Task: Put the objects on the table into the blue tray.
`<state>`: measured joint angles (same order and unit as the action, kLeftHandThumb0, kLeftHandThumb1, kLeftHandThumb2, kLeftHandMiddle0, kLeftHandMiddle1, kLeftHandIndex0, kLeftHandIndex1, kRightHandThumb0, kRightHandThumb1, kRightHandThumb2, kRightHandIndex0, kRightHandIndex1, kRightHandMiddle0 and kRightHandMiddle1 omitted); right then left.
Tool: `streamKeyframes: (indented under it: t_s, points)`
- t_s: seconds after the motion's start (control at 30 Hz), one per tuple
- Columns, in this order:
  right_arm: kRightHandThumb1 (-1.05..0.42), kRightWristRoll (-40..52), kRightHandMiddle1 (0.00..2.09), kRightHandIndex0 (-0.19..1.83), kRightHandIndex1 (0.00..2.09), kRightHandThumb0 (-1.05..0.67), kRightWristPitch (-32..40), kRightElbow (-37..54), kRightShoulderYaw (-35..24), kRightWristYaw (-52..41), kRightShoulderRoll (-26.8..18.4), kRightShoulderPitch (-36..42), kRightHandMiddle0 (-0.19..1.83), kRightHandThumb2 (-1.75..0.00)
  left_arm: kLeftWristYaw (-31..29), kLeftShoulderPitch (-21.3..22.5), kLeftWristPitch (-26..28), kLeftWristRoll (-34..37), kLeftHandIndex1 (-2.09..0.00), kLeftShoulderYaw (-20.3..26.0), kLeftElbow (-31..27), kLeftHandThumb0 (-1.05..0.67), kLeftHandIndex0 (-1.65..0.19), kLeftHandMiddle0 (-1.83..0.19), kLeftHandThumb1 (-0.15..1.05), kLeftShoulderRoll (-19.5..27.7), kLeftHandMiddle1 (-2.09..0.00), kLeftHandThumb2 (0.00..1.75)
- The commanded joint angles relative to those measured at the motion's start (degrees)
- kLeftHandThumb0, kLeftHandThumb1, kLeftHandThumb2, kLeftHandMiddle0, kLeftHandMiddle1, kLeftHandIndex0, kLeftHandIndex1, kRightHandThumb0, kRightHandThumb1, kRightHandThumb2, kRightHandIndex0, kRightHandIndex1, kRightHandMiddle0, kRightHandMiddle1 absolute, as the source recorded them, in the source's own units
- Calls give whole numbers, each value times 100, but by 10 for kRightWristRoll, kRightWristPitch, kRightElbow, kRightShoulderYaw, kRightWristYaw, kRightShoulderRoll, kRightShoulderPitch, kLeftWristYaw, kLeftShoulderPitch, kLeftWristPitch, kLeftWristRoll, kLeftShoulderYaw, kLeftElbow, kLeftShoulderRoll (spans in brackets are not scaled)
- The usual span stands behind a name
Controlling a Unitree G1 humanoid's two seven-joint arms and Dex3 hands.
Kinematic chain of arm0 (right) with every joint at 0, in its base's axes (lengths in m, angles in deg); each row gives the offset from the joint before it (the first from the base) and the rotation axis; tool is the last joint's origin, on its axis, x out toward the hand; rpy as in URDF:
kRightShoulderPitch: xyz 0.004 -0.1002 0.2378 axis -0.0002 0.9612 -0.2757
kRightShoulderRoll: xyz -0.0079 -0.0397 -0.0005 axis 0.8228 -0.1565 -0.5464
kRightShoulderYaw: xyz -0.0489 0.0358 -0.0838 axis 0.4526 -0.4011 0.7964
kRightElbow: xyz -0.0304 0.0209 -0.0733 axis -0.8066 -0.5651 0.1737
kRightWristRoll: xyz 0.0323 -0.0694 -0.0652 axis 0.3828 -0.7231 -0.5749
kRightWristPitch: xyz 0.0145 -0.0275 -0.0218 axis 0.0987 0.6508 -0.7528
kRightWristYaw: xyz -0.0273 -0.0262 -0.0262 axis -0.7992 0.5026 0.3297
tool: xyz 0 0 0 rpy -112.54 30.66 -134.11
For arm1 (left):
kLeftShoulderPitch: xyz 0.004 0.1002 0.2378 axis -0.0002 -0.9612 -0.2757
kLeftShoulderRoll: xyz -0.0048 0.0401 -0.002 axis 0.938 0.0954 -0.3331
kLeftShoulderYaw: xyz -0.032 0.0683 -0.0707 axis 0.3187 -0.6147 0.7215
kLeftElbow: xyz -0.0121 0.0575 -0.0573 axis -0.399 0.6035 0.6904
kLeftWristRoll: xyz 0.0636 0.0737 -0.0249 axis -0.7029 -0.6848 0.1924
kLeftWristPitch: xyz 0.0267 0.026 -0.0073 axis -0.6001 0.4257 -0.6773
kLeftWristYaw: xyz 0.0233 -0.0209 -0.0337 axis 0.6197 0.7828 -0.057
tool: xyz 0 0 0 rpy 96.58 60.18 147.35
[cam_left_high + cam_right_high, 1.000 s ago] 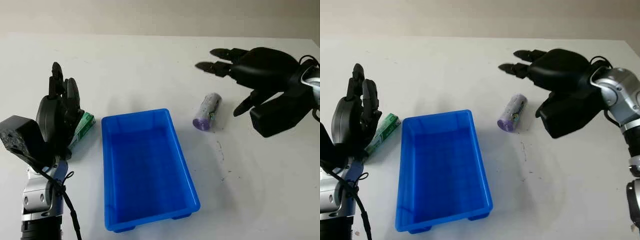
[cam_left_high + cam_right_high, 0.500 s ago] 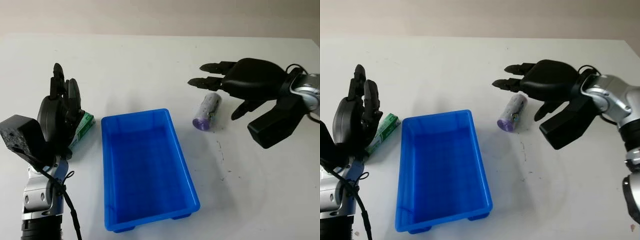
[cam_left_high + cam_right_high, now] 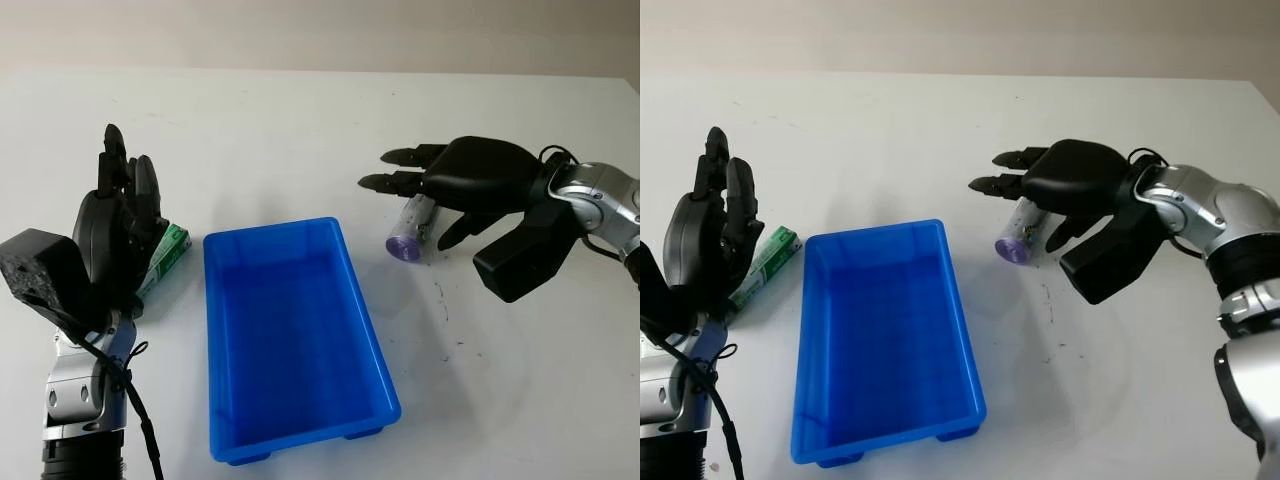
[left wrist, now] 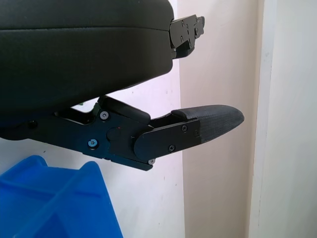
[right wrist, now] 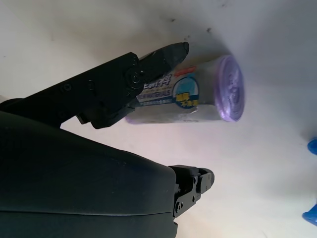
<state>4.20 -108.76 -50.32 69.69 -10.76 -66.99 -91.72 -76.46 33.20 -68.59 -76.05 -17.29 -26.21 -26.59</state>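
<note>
A blue tray (image 3: 290, 330) sits empty in the middle of the white table. To its right lies a small purple-capped roll (image 3: 410, 232) on its side. My right hand (image 3: 440, 190) hovers open directly over the roll, fingers pointing left past it, thumb on the near side; in the right wrist view the roll (image 5: 198, 94) lies under one finger (image 5: 148, 74), and contact cannot be told. A green packet (image 3: 165, 255) lies left of the tray, partly hidden behind my left hand (image 3: 120, 215), which stands upright and open beside it.
The tray's corner (image 4: 59, 198) lies close to the left hand in the left wrist view. Faint dark marks (image 3: 440, 295) dot the table right of the tray. Bare white table stretches beyond the tray toward the back wall.
My right hand has moved left and down from behind the roll until it covers it. The left hand, the tray and the packet have stayed put.
</note>
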Motion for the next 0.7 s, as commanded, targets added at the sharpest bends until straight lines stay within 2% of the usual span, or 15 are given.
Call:
streamKeyframes:
  t_s: [0.0,0.13,0.23,0.43,0.47,0.5,0.53,0.57,0.6,0.67]
  points:
    - [-82,-6,7,19,8,-30,-5,-12,9,14,4,-7,21,-6,1,-5,0,-3,-2,1,-12,-78,19,18,105,5,-5,64]
    - [-83,-23,8,24,10,-29,-12,-32,24,56,8,-7,26,-6,-5,-8,-1,1,-1,6,-13,-78,19,18,105,9,-5,65]
    - [-89,-42,12,37,15,-23,-16,-49,39,93,11,-9,35,-7,-5,-10,-1,3,-1,9,-14,-78,19,18,105,8,-5,65]
    - [-99,-85,21,54,22,-23,-24,-91,79,168,18,-18,50,-8,-4,-12,1,4,-1,10,-20,-78,19,17,105,5,-6,64]
    - [-101,-97,29,56,25,-24,-24,-96,89,190,19,-19,51,-7,-6,-12,2,6,-1,10,-20,-78,19,18,105,6,-5,64]
    - [-101,-107,75,57,42,-24,-24,-102,97,213,20,-20,37,-6,-7,-13,2,6,0,10,-20,-77,19,18,105,6,-5,64]
    - [-101,-117,105,50,66,-25,-22,-107,104,231,21,-22,27,-6,-8,-13,2,6,0,10,-20,-77,19,18,105,7,-5,64]
    - [-101,-126,126,41,93,-26,-17,-111,112,248,21,-25,21,-6,-8,-13,2,6,0,10,-20,-77,19,18,105,8,-5,64]
    - [-101,-132,148,31,128,-28,-15,-116,118,259,22,-27,15,-5,-9,-13,2,6,0,11,-20,-78,19,18,105,8,-5,64]
    - [-102,-147,167,29,158,-32,-2,-120,130,280,22,-33,15,-5,-7,-12,5,6,0,12,-21,-78,19,18,105,7,-5,64]
